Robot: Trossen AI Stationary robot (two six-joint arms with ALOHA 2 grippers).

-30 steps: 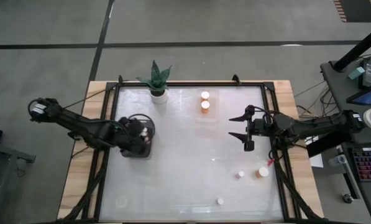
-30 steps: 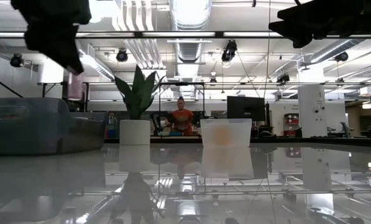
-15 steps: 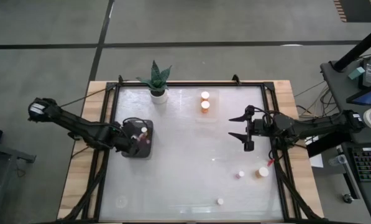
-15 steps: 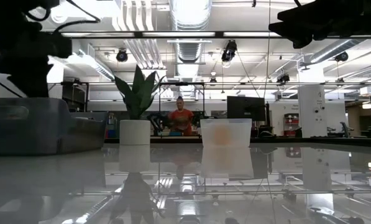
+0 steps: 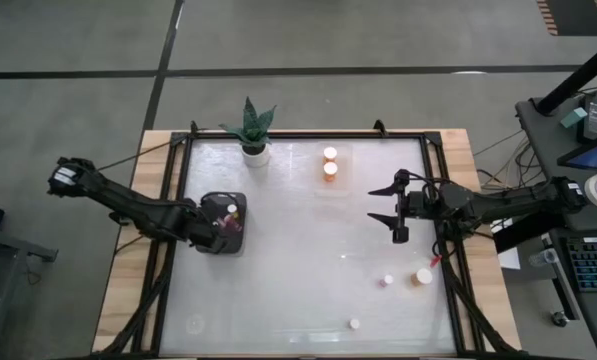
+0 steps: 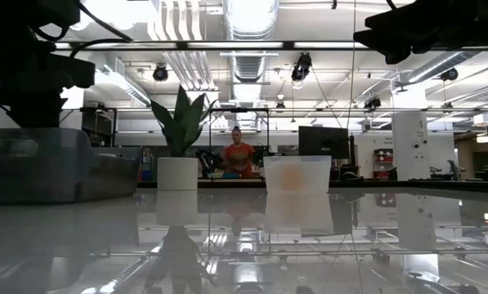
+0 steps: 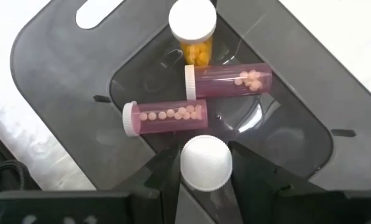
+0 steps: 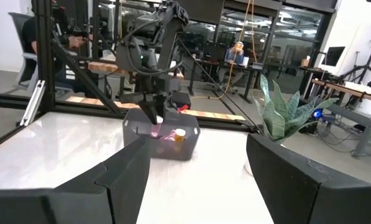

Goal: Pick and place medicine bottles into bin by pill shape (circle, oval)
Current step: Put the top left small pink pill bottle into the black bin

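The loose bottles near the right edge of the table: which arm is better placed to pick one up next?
The right arm. Its open, empty gripper hovers on the same side as the orange bottle and small bottle. The left gripper is across the table over the dark bin, holding a white-capped bottle.

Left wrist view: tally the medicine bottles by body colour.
Pink bottles: 2
Orange bottle: 1
Capped bottle in the left claw, body hidden: 1
Total: 4
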